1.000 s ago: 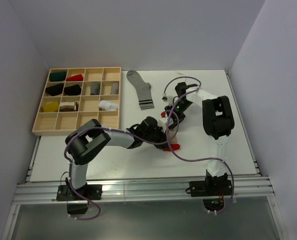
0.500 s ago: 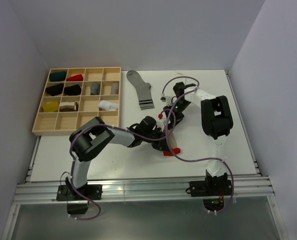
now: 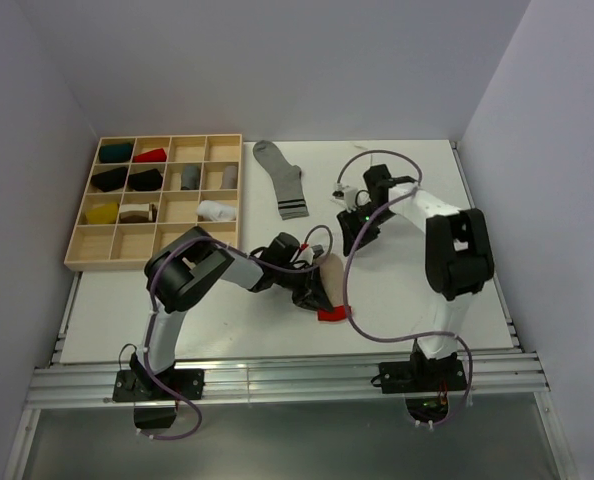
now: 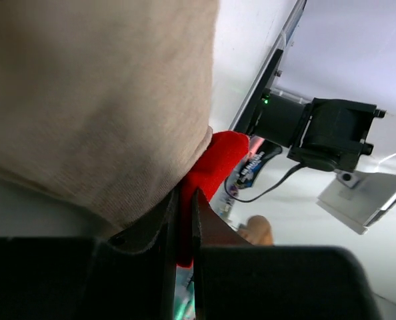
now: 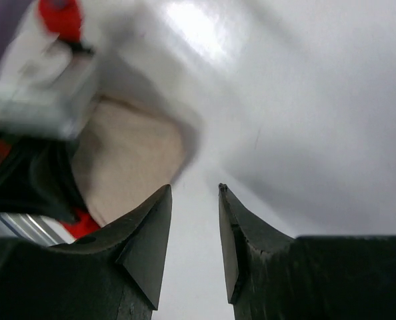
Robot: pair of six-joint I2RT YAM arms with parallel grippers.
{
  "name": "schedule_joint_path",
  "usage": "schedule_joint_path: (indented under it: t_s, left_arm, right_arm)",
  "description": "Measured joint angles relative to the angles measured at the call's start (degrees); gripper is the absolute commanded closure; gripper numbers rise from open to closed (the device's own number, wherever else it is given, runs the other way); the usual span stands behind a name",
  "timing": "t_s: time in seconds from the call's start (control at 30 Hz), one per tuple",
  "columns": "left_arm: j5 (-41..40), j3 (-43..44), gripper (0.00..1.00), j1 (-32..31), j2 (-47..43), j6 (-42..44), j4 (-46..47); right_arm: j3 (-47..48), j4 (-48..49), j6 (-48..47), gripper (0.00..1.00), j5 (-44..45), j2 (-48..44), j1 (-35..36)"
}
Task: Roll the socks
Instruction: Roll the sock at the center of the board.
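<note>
A beige sock (image 3: 329,272) with a red end (image 3: 330,313) lies bunched at the table's middle. My left gripper (image 3: 312,295) is shut on it. In the left wrist view the red end (image 4: 215,160) is pinched between the jaws (image 4: 185,195), with the beige sock (image 4: 98,100) filling the upper left. My right gripper (image 3: 353,238) hovers just beyond the sock, open and holding nothing. Its wrist view shows the gripper (image 5: 193,189) over bare table, the beige sock (image 5: 128,160) to its left. A grey sock with black stripes (image 3: 282,178) lies flat farther back.
A wooden compartment tray (image 3: 240,190) stands at the back left with rolled socks in several cells. Purple cables loop from both arms over the table's middle. Walls close in on the left, the back and the right.
My right gripper has opened and risen slightly. My left gripper has drawn the sock's red end nearer and slightly left.
</note>
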Motion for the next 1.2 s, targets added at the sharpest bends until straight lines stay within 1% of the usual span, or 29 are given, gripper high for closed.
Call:
schedule_joint_path:
  t_s: [0.07, 0.17, 0.23, 0.3, 0.4, 0.47, 0.53, 0.63, 0.87, 1.03, 1.2]
  left_arm:
    - [1.07, 0.83, 1.00, 0.52, 0.50, -0.87, -1.73]
    - [2.51, 2.60, 1.00, 1.29, 1.29, -1.29, -5.33]
    - [3.19, 4.35, 1.00, 1.66, 1.70, -1.07, -8.63]
    - [3.63, 5.70, 1.00, 1.90, 2.08, -1.03, -11.32]
    - [3.89, 7.41, 1.00, 2.19, 2.51, -0.42, -14.36]
    - [3.87, 8.63, 1.00, 2.67, 3.06, 0.07, -15.50]
    - [3.87, 9.79, 1.00, 3.26, 3.54, 0.59, -16.70]
    - [3.93, 10.86, 1.00, 3.96, 4.04, 1.20, -17.81]
    - [4.31, 11.74, 1.00, 4.33, 4.39, 2.29, -19.28]
    - [4.63, 12.04, 1.00, 4.42, 4.55, 3.08, -19.96]
    - [4.94, 12.39, 1.00, 4.50, 4.66, 3.82, -20.83]
  right_arm:
    - [-4.04, 1.92, -2.45, 0.56, -0.81, -5.40, -1.14]
    - [-11.54, 4.37, -6.27, 0.55, -1.60, -16.24, -2.29]
    - [-15.93, 5.81, -9.38, 0.54, -2.49, -23.32, -2.23]
    - [-19.26, 6.43, -12.66, 0.53, -3.50, -28.28, -1.62]
    - [-25.07, 8.07, -17.31, 0.52, -3.30, -34.38, 0.70]
    - [-29.90, 9.90, -20.11, 0.46, -2.95, -37.99, 3.93]
    - [-34.77, 11.39, -21.99, 0.45, -2.23, -41.27, 7.54]
    - [-39.58, 12.70, -23.71, 0.45, -0.83, -44.22, 12.90]
    - [-45.51, 20.06, -24.39, 0.44, 4.66, -45.20, 22.05]
    - [-48.92, 25.24, -24.15, 0.43, 9.94, -47.87, 27.23]
    - [-50.66, 29.27, -24.13, 0.43, 14.32, -48.15, 30.91]
